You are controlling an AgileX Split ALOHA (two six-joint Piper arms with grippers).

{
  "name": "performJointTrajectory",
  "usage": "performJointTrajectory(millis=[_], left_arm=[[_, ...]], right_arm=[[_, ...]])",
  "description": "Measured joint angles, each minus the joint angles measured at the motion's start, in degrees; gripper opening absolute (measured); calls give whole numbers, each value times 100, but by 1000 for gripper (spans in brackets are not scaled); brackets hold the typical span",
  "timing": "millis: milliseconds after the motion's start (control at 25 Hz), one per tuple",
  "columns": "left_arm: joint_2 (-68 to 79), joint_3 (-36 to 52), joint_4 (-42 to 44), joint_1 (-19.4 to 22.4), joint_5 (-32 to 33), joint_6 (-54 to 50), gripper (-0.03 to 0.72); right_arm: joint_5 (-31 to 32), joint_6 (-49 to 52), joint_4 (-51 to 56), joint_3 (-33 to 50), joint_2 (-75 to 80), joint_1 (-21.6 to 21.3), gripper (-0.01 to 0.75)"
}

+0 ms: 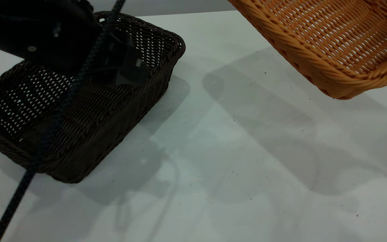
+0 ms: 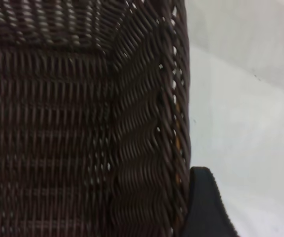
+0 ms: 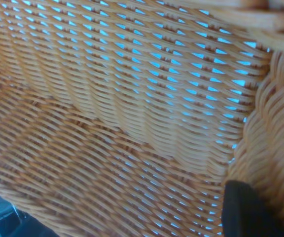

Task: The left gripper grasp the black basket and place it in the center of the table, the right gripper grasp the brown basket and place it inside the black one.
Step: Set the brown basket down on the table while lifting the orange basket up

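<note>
The black basket (image 1: 89,111) sits flat on the white table (image 1: 233,141) at the left. My left gripper (image 1: 126,67) reaches down into it from above. In the left wrist view, my left gripper (image 2: 180,180) is not yet holding the black basket (image 2: 73,128): one finger (image 2: 204,207) is by the outside of the side wall. The brown basket (image 1: 331,37) hangs tilted in the air at the upper right. My right gripper (image 3: 266,200) is shut on the brown basket (image 3: 122,98), with one finger (image 3: 245,210) inside by the rim.
Bare white tabletop with small dark specks stretches between and in front of the two baskets. The brown basket's shadow (image 1: 281,111) falls across the middle. A braided black cable (image 1: 62,107) from the left arm crosses in front of the black basket.
</note>
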Motion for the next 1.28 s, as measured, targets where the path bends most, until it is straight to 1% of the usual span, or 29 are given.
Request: performJointTrajectory(millis=[160,360,520,1080,1200,1280], left_arm=[[170,0,0,-9,-250,0,382],[505,0,0,-9,-389,-2,382],[714,0,0,-9,-638,-2,382],[1308,0,23,-9,-625,-78,380],[1378,0,45,-9,-668,-68,347],[1444,0,45,-9,-711,-12,290]], right_arm=[[37,-77,-39,-92,0,0,106],[230,-105,-268,-455,0,0,106],[344,-105,-269,-695,0,0,106],[374,-174,-309,-788,0,0,106],[374,-185,-304,-788,0,0,106],[374,-192,-291,-788,0,0,106]])
